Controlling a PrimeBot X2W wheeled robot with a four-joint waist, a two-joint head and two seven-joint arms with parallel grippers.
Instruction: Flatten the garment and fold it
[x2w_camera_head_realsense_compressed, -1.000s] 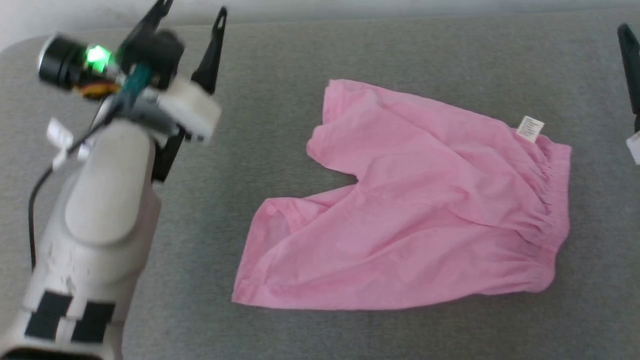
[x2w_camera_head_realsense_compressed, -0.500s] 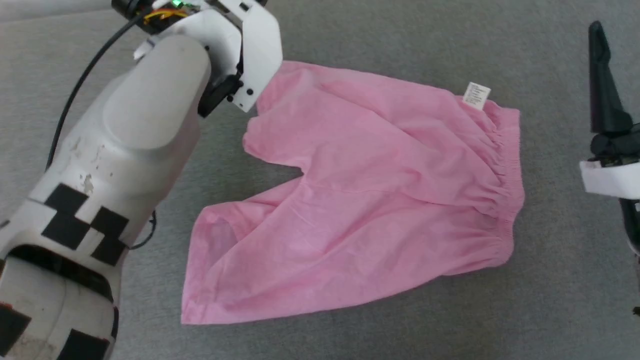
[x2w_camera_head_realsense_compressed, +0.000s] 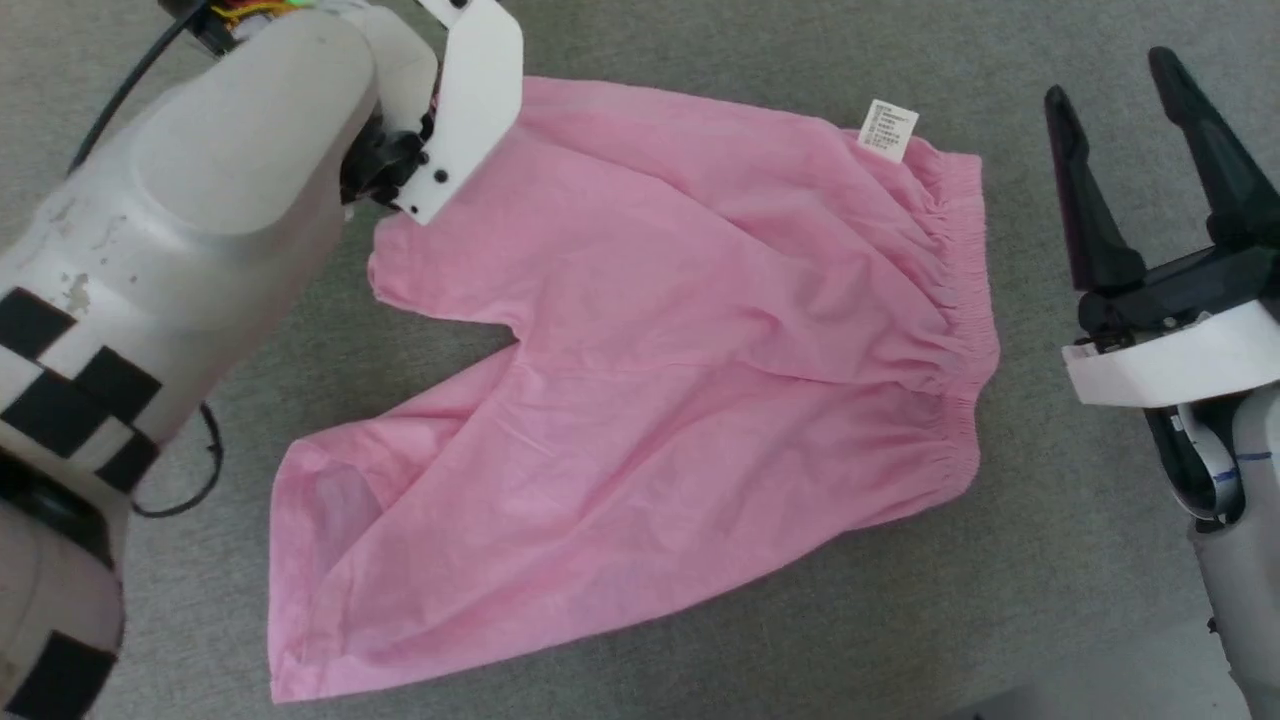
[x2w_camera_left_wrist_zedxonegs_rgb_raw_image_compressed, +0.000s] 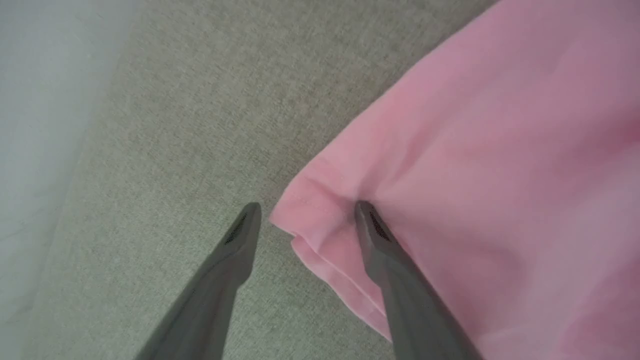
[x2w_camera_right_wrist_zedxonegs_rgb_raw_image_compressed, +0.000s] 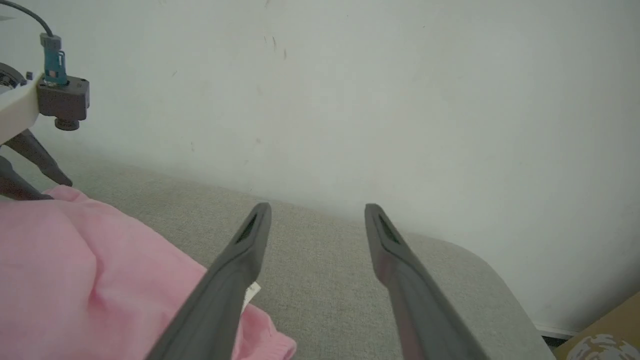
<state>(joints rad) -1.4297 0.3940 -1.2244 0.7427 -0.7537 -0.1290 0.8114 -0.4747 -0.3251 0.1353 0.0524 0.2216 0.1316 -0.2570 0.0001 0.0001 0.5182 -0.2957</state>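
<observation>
- Fingers (x2w_camera_left_wrist_zedxonegs_rgb_raw_image_compressed: 235, 250) of the left gripper (x2w_camera_left_wrist_zedxonegs_rgb_raw_image_compressed: 305, 210), spread wide and empty, have dropped astride the garment's (x2w_camera_head_realsense_compressed: 650, 350) leg corner on the grey cushion (x2w_camera_head_realsense_compressed: 1050, 600).
- Right gripper (x2w_camera_head_realsense_compressed: 1108, 75), likewise splayed, flanks the waistband (x2w_camera_head_realsense_compressed: 975, 300); flattening seems imminent.

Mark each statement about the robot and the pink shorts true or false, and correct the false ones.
1. The shorts lie on a grey surface. True.
2. The right pincer is shut on the waistband. False: it stands open beside the waistband, holding nothing.
3. The white label sits near the waistband. True.
4. The shorts are folded in half. False: they lie spread out, with the two legs apart.
5. The left pincer is open at the corner of a leg's hem. True.
</observation>
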